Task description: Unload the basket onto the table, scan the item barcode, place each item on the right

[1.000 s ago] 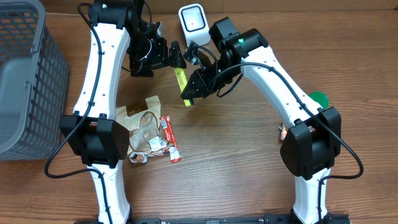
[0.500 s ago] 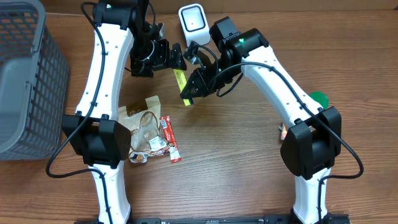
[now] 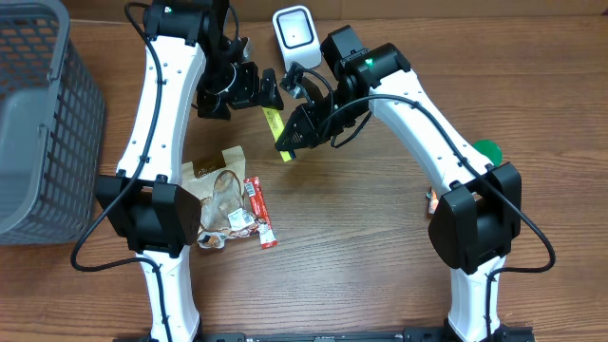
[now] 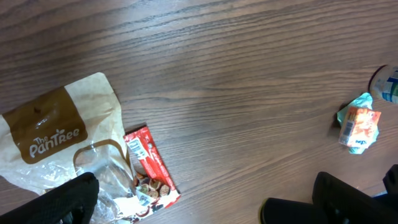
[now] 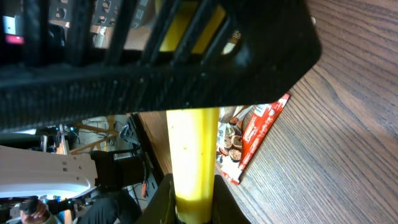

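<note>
Fig.: scan task, mid-stage, overhead plus both wrist views.

**Item.** Shows yellow item [image 3: 276,125], a long narrow pkg, lifted off the table [image 3: 361,247]. Hangs tilted just in front of the scanner [image 3: 294,30], a little to the scanner's left in overhead view.

**Right gripper** [image 3: 289,144]. Pinches the yellow item near the end farther from the scanner, jaws pressed tight on it. Confirmed in right wrist view, w/ the strip clamped between the fingers [image 5: 160,202].

**Left gripper** [image 3: 258,87]. Spread wide, carrying nothing. Sits beside the scanner, near the item's end closer to the scanner. Touching it or just apart: cannot tell from overhead. In left wrist view, table, loose goods and an end of the item show between the jaws.

**Done, by the look of it.** Item picked, raised, brought up close to the scanner.

**Left to do, as judged.**
- Turn the barcode face toward the scanner window and hold for a read.
- No barcode legible in any view, so cannot tell whether already facing.
- No sign of a completed read either.

**Other goods.** Pantree bag [image 3: 211,185] and red bar wrapper [image 3: 259,215] lie on the table well apart from the scanner, toward the arm bases. Basket [image 3: 43,104] stands far to the scanner's left.
</note>
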Robot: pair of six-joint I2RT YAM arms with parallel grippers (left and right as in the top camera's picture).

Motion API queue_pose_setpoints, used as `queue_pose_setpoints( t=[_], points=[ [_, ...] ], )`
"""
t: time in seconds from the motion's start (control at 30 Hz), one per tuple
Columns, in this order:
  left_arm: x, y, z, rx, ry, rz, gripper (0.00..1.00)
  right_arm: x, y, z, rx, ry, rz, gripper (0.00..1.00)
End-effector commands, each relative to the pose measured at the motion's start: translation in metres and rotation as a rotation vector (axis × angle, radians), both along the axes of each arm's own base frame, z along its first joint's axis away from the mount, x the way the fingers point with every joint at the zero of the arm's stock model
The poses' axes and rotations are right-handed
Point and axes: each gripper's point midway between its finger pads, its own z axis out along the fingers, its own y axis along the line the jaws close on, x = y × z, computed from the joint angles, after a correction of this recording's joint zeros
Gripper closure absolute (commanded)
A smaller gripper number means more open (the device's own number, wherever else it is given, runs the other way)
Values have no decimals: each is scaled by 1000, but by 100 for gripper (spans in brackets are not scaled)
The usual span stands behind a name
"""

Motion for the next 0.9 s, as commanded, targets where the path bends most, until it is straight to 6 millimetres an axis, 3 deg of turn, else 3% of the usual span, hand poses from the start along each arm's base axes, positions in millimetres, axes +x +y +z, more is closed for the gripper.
queue_pose_setpoints(
  t=[0.0, 0.87],
  points=[
    [-4, 18, -5, 91, 13, 12, 2, 10, -3, 17, 50, -35, -14, 96],
    [-9, 34, -9, 181, 35, 43, 1, 11, -2, 17, 55, -45, -14, 95]
  ],
)
